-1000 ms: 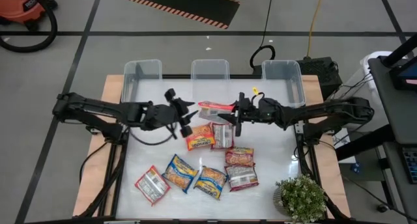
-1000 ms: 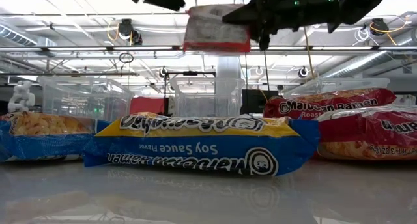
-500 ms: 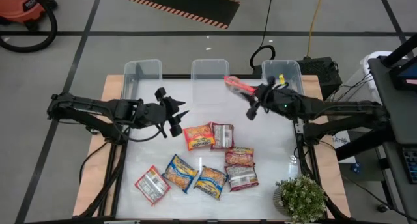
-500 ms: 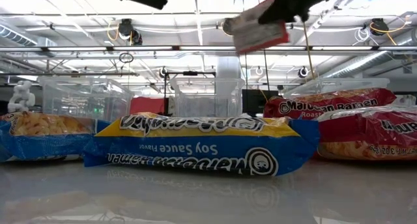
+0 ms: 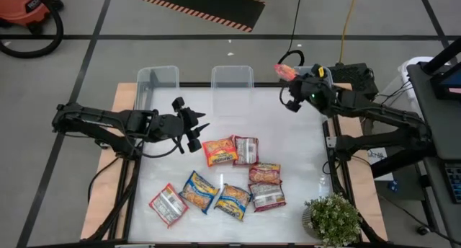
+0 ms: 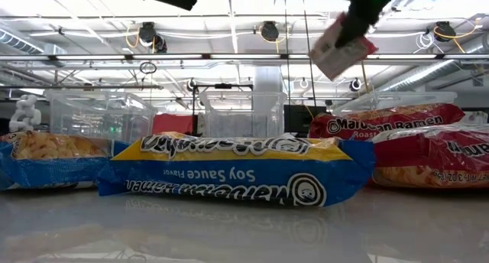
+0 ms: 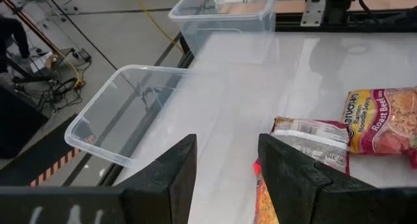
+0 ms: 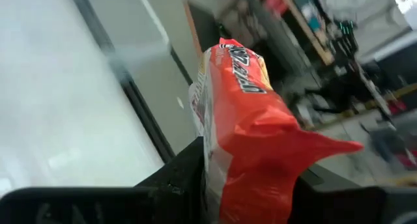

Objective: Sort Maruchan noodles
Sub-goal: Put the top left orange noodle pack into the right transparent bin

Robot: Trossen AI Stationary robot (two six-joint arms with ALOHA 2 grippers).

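The right tool (image 5: 294, 89) is clamped on an orange-red noodle packet (image 5: 285, 71), held high over the right-hand clear bin (image 5: 325, 76) at the back of the surface (image 5: 288, 143). It should centre the packet inside the bin's walls and lower it before letting go. The left tool (image 5: 193, 125), jaws apart and empty, waits well above the loose packets (image 5: 234, 177) on the surface, off to their left.

A grey floor (image 5: 180, 46) crossed by dark lines surrounds the white table (image 5: 302, 154). A hazard-striped mat (image 5: 202, 6) lies beyond it, an orange shop vacuum (image 5: 29, 10) at one corner, a potted plant (image 5: 333, 220) at another. Overhead, pipes and ceiling lamps (image 6: 267, 30) run across.
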